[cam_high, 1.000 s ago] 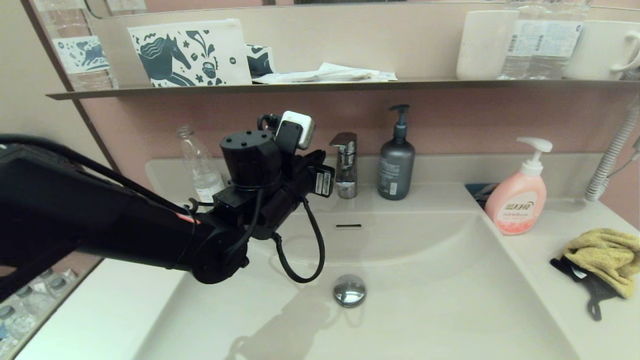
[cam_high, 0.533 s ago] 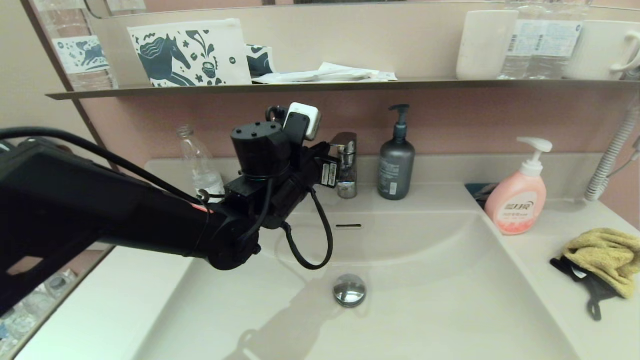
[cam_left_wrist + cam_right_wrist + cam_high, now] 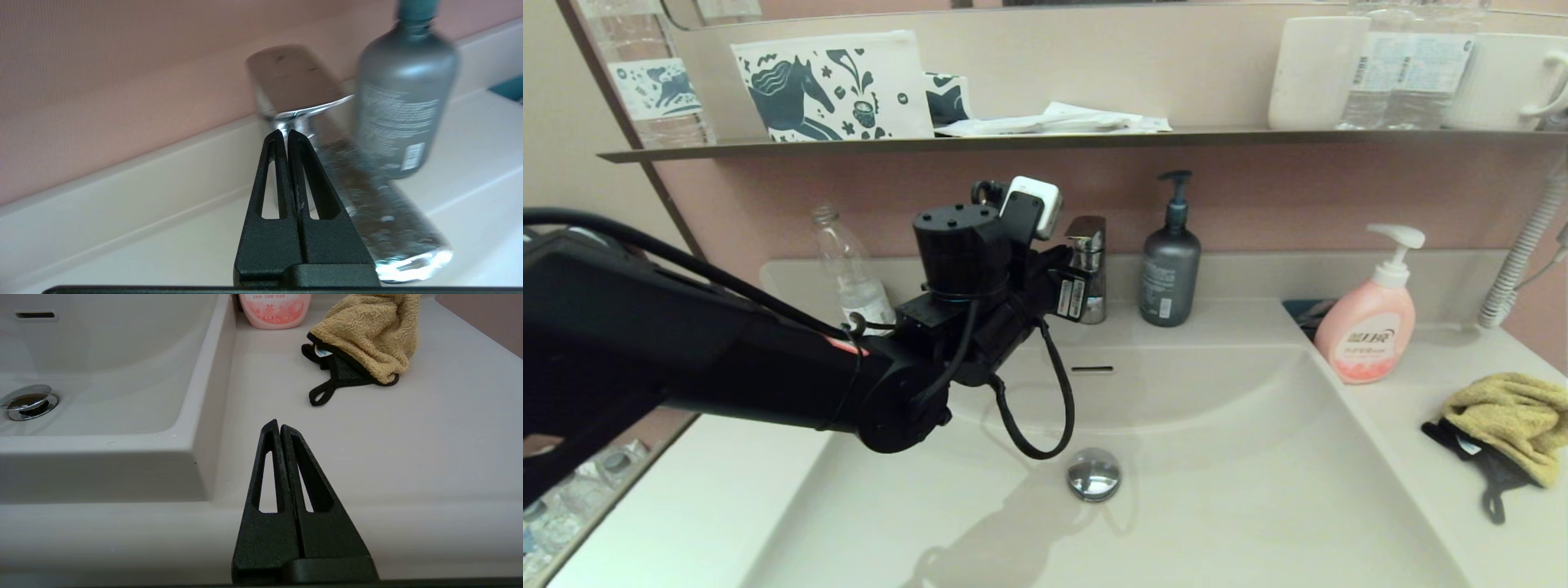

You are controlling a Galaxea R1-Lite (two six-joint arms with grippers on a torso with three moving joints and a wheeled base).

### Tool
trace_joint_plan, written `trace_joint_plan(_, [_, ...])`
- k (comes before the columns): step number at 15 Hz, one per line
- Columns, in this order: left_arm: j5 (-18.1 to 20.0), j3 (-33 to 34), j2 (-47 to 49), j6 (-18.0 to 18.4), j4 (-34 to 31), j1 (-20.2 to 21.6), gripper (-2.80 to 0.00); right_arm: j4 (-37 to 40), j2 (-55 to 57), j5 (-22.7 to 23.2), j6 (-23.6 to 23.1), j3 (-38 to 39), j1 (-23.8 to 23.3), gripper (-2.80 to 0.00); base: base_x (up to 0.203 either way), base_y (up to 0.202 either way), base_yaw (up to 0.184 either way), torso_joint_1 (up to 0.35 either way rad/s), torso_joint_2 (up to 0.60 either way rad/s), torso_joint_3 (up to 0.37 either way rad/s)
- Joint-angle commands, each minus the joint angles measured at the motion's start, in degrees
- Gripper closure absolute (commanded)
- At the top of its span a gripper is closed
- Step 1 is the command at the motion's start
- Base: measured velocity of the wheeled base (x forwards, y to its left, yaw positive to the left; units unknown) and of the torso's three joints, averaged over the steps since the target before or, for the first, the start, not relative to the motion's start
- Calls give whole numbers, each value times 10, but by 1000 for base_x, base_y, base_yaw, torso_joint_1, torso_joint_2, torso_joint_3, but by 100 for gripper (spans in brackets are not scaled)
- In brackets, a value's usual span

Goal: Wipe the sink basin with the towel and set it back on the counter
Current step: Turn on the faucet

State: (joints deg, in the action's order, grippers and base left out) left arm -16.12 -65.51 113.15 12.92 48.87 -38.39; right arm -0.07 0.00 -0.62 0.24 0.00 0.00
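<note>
The mustard-yellow towel [image 3: 1507, 416] with dark edging lies crumpled on the counter [image 3: 1413, 465] right of the sink basin [image 3: 1241, 441], untouched. In the right wrist view the towel [image 3: 367, 335] is ahead of my right gripper [image 3: 279, 424], which is shut, empty and low at the counter's [image 3: 367, 449] front edge; that arm does not show in the head view. My left gripper [image 3: 284, 132] is shut on nothing, held over the basin's back left, its tips close to the chrome faucet [image 3: 294, 85].
The faucet [image 3: 1086, 269], a grey pump bottle [image 3: 1170, 273] and a clear bottle [image 3: 849, 273] stand along the back edge. A pink soap bottle [image 3: 1376, 327] stands behind the towel. The drain plug [image 3: 1094, 474] sits mid-basin. A dark shelf [image 3: 1045, 140] runs above.
My left arm has moved to the right and toward the faucet over the basin's back. The towel has not moved.
</note>
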Motion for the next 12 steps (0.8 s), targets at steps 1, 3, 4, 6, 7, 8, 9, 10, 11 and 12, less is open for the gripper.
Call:
trace_joint_plan(1, [-1,-2,-4,1,2,-10,0,0,1,0,0,0,0,0,0,0,0,0,0,0])
trace_joint_plan(3, [-7,-11,-5,1,3,-20,0,0,1,0,0,0,0,0,0,0,0,0,0,0])
trace_joint_plan(4, [-15,-21,-4,1,3,-22,0,0,1,0,0,0,0,0,0,0,0,0,0,0])
trace_joint_plan(6, [-25,-40,-1,1,3,-25,0,0,1,0,0,0,1,0,0,0,0,0,0,0])
trace_joint_plan(7, [-27,-45,0,1,3,-26,0,0,1,0,0,0,0,0,0,0,0,0,0,0])
trace_joint_plan(8, [-30,-45,0,2,3,-26,0,0,1,0,0,0,0,0,0,0,0,0,0,0])
trace_joint_plan(9, [-33,-46,1,2,3,-25,0,0,1,0,0,0,0,0,0,0,0,0,0,0])
trace_joint_plan(10, [-34,-48,-1,2,4,-24,0,0,1,0,0,0,0,0,0,0,0,0,0,0])
trace_joint_plan(11, [-36,-51,-3,2,4,-23,0,0,1,0,0,0,1,0,0,0,0,0,0,0])
trace_joint_plan(12, [-36,-52,-5,2,3,-24,0,0,1,0,0,0,1,0,0,0,0,0,0,0])
